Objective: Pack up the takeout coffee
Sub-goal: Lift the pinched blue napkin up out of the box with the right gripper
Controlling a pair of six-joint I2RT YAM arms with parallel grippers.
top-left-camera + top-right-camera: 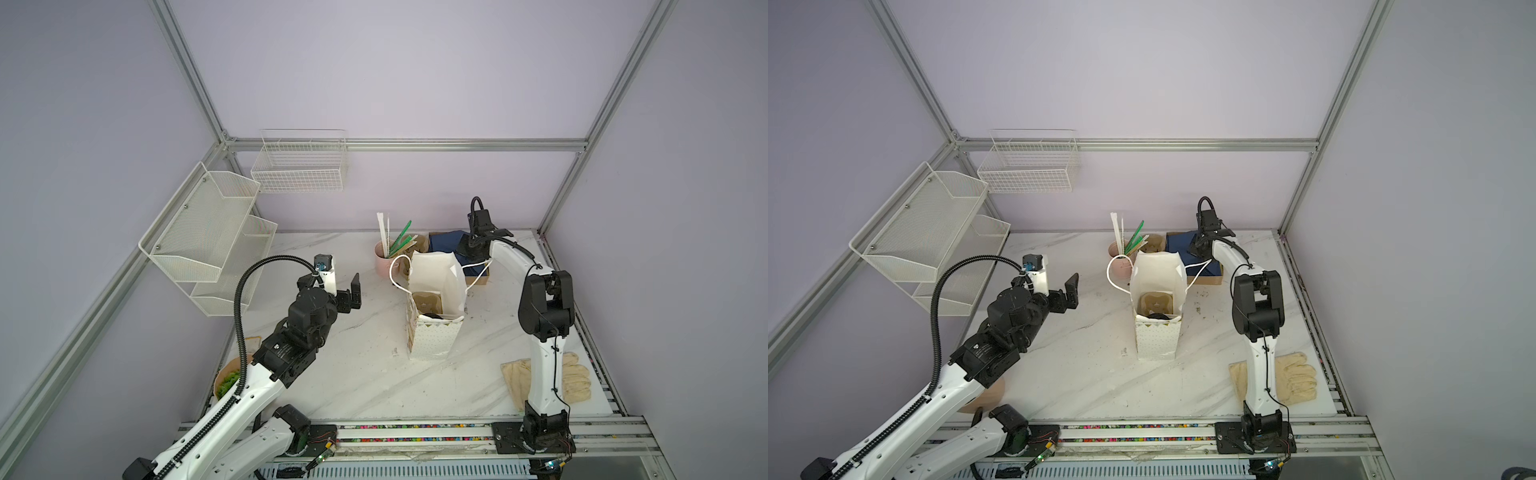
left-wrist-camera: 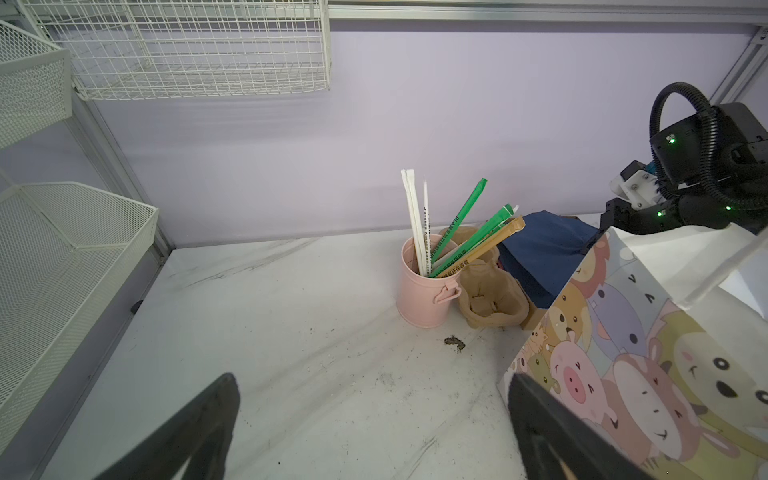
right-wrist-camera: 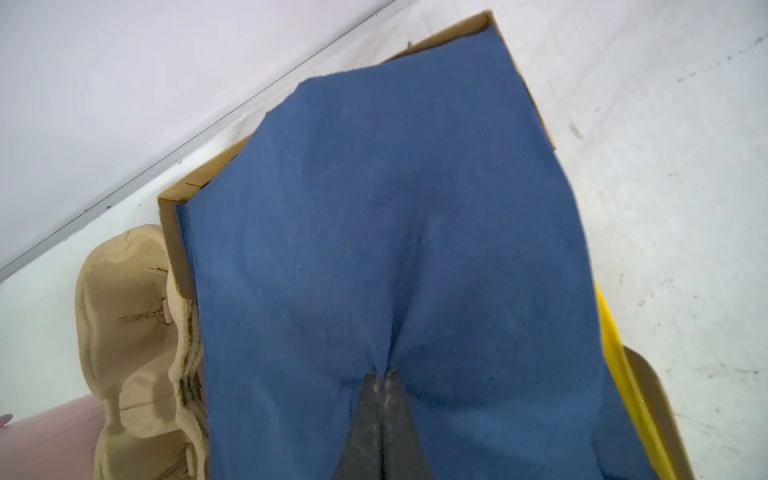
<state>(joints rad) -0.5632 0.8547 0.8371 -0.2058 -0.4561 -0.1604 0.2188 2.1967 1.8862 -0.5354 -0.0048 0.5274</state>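
Observation:
The takeout coffee does not show clearly in any view. A white paper bag (image 1: 436, 340) (image 1: 1156, 340) with cartoon animals on its side (image 2: 623, 353) stands open mid-table. Inside it lie a tan pulp tray (image 1: 426, 301) and something dark below it. My left gripper (image 1: 351, 297) (image 1: 1069, 295) (image 2: 374, 382) hovers open and empty to the left of the bag. My right gripper (image 1: 463, 249) (image 1: 1196, 249) (image 3: 380, 374) is behind the bag, shut on a pinched fold of the blue cloth (image 3: 395, 208) (image 1: 446, 241) that lies in a cardboard box (image 3: 174, 232).
A pink mug (image 1: 384, 259) (image 2: 419, 291) with straws and stacked pulp trays (image 2: 492, 299) (image 3: 133, 332) stand at the back beside the box. Pale gloves (image 1: 577, 378) lie front right, a wooden bowl (image 1: 228, 380) front left. Mesh shelves (image 1: 208, 241) and a wire basket (image 1: 299, 166) hang on the walls.

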